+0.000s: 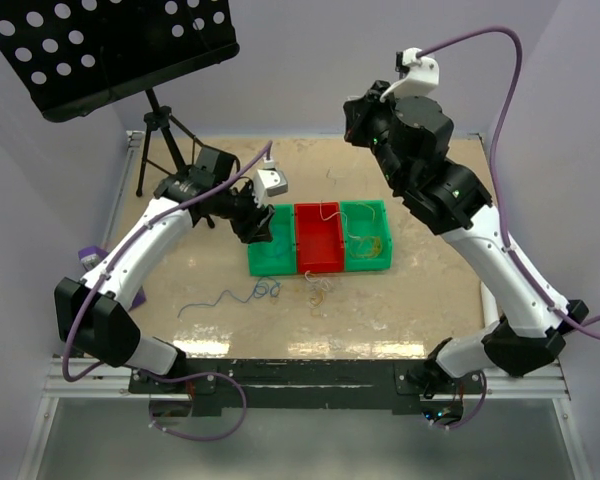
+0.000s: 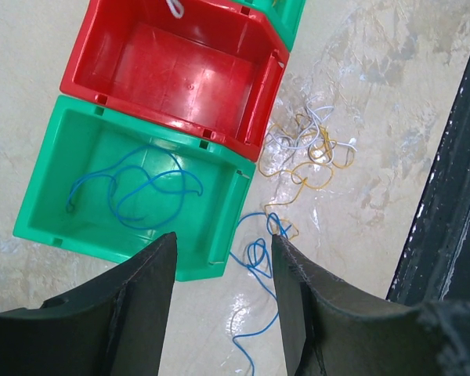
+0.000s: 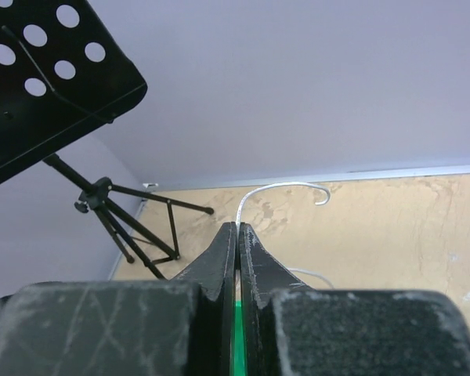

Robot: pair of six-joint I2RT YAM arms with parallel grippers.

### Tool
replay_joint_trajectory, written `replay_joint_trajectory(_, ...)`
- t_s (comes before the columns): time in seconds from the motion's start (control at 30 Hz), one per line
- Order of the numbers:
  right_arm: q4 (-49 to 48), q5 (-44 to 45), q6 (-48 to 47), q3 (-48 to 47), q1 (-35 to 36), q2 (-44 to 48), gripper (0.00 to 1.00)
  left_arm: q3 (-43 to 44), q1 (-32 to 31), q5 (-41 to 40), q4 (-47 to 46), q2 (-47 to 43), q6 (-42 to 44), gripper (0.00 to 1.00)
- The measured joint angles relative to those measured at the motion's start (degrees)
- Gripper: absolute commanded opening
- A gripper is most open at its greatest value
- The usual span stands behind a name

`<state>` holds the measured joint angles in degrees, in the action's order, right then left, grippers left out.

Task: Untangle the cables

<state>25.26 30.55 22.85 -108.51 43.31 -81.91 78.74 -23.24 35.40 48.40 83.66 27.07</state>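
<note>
Tan table point(image 1: 430, 300); black music stand point(image 1: 110, 50) at its far left corner. Mid-table, a row: left green bin point(image 2: 51, 180), red bin point(image 2: 94, 63), right green bin point(image 1: 367, 265). Your left gripper point(image 2: 223, 243) hangs released over the left green bin's near edge, holding nothing. Your right gripper point(image 3: 237, 227), raised high, is clenched on the white cable point(image 3: 282, 186), hooked end poking past the tips. One blue cable point(image 2: 133, 192) lies in the left green bin; a second blue cable point(image 2: 254, 258) lies on the table beside it, near a yellow-gold and white tangle point(image 2: 309, 153).
</note>
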Motion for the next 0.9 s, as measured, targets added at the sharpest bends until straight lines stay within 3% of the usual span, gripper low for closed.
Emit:
replay_joint_trajectory(0.43, -3.85, -0.24, -1.86, -3.65, -0.26, -4.98, 0.0, -0.87, 0.48, -0.13, -0.83, 0.0, -0.04, 0.56)
replay_joint_trajectory(0.73, -8.44, -1.51, -3.67, -10.29, -0.31, -4.28, 0.0, -1.53, 0.72, -0.24, -1.03, 0.0, -0.02, 0.56)
replay_joint_trajectory(0.9, -10.54, -1.49, -3.87, -9.51, -0.31, -2.69, 0.0, -1.62, 0.74, -0.26, -1.25, 0.0, -0.04, 0.56)
